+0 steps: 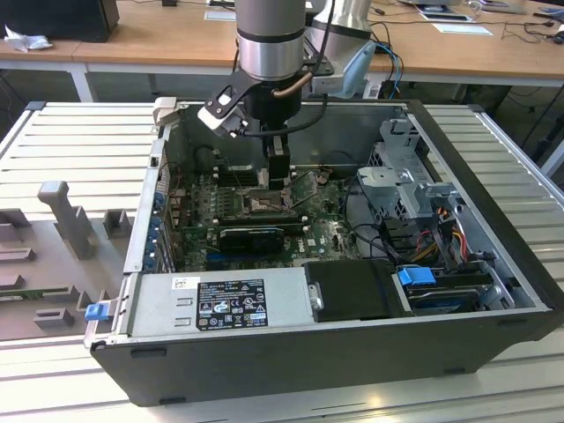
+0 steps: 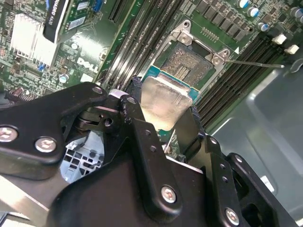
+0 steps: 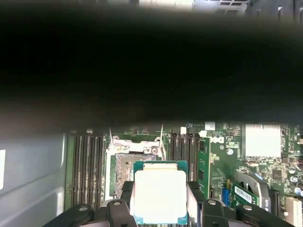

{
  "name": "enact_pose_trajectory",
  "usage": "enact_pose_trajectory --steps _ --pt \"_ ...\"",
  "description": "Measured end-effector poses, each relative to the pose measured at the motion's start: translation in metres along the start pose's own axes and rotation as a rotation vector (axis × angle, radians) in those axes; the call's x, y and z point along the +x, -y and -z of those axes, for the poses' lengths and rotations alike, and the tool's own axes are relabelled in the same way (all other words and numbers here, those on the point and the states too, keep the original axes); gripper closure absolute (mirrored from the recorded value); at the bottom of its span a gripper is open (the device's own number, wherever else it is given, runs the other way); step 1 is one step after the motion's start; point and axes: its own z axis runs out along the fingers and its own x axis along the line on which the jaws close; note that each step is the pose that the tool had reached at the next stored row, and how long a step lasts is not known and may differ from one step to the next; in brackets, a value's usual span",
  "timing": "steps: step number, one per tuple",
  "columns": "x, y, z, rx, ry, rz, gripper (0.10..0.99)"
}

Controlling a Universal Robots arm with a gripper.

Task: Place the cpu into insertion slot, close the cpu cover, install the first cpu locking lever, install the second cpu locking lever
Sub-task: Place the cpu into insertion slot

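My gripper [image 1: 278,179] hangs inside the open computer case over the green motherboard [image 1: 326,236]. It is shut on the cpu [image 2: 163,97], a small square chip with a grey-silver top, held by two opposite edges between the black fingers [image 2: 137,118]. The cpu [image 3: 159,195] hovers just beside and above the insertion slot [image 2: 189,61], the dark square socket with a metal rim [image 3: 129,169]. The socket lies uncovered. In the exterior view the cpu cover [image 1: 305,185] stands tilted up next to the socket. A thin wire locking lever [image 2: 255,63] sticks out to one side of the socket.
Long black memory slots [image 2: 142,42] run along both sides of the socket. A black card [image 1: 251,236], the grey power supply [image 1: 220,304] and the drive cage [image 1: 414,189] with cables crowd the case. The case walls [image 1: 476,167] enclose the board.
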Motion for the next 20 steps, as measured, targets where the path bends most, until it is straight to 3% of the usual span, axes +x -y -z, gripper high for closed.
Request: enact_pose_trajectory --steps 2,9,14,20 --pt "-0.0001 0.0005 -0.0069 0.000 0.0005 -0.002 0.557" --pt "0.0000 0.0017 -0.0203 0.000 -0.0017 -0.002 0.557" --pt "0.0120 0.0025 -0.0306 0.000 -0.0017 -0.002 0.557" --pt "0.0190 0.0122 -0.0452 0.000 -0.0015 -0.006 0.557"
